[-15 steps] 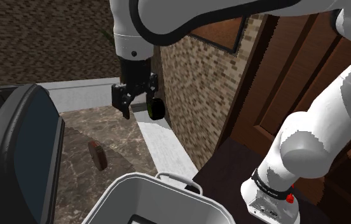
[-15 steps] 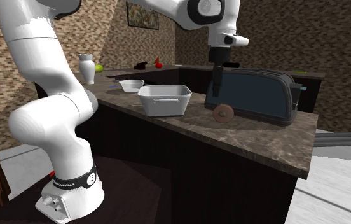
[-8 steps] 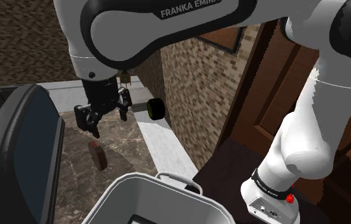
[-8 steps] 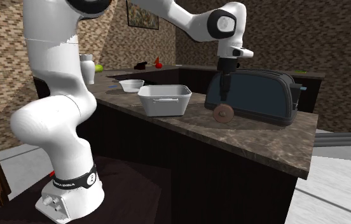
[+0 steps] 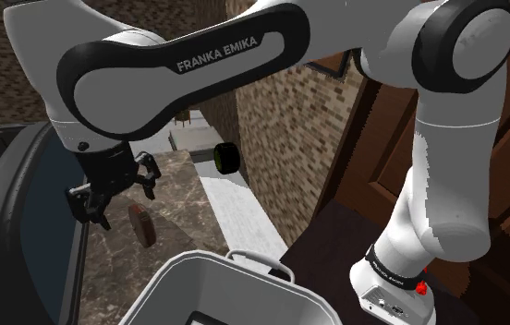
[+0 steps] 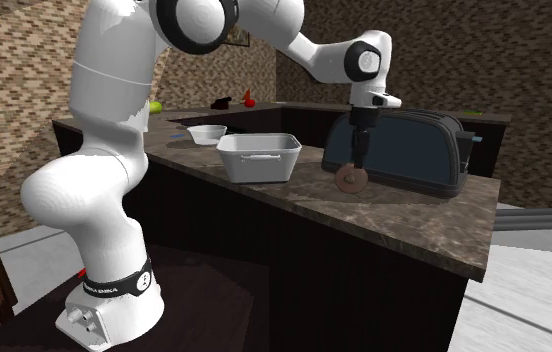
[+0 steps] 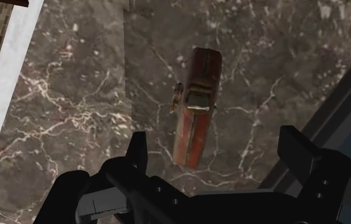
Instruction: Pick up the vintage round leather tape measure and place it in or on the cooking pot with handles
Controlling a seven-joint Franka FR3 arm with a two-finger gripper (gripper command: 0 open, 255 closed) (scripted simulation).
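The reddish-brown round tape measure (image 5: pixel 140 224) stands on edge on the dark marble counter (image 5: pixel 175 208), beside the big dark toaster (image 5: pixel 22 212). In the second exterior view the tape measure (image 6: pixel 351 178) shows its round face in front of the toaster (image 6: pixel 414 150). My black gripper (image 5: pixel 117 195) hangs open just above it, nothing between the fingers. From the wrist the tape measure (image 7: pixel 196 105) lies below and between the spread fingers of the gripper (image 7: pixel 214 141), untouched. The white pot with handles (image 5: pixel 188 286) stands nearer the stand; its wall (image 6: pixel 259 165) is at the second exterior view's left of the tape measure.
The toaster rises close beside the gripper (image 6: pixel 361 155). A white bowl (image 6: pixel 207 133) and a white vase (image 6: pixel 136 105) stand further along the counter. A small black round object (image 5: pixel 228 157) sits by the brick wall. The counter's edge drops off near the pot.
The gripper has swung toward the shoulder view's left and come down, from near the brick wall to just over the tape measure. It stays open. The tape measure and pot have not moved.
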